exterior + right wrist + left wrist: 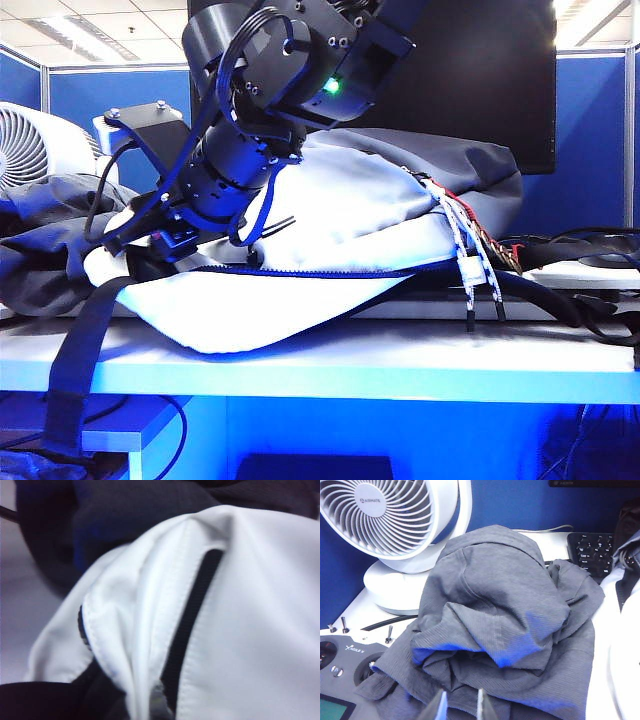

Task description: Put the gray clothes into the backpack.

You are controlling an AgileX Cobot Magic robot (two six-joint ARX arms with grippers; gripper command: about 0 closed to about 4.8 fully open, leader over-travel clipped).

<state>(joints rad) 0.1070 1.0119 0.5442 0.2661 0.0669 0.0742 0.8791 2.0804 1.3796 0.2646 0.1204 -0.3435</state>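
The backpack [340, 200] lies on its side on the table, white and light gray, with its zipper line along the front. My right gripper [150, 245] reaches across to the pack's left end. In the right wrist view the right gripper [139, 706] is shut on a fold of the backpack's [250, 605] white rim. The gray clothes [40, 250] lie heaped just left of the pack. My left gripper [460, 707] hangs above the gray clothes [500, 605]. Its tips stand narrowly apart with nothing between them. I cannot find the left gripper in the exterior view.
A white fan [380, 520] stands behind the clothes. A remote controller [340, 680] lies beside them and a black keyboard [592, 550] beyond. A black strap [75, 370] hangs over the table's front edge. Speckled cords [470, 260] and cables lie to the right, under a dark monitor [470, 70].
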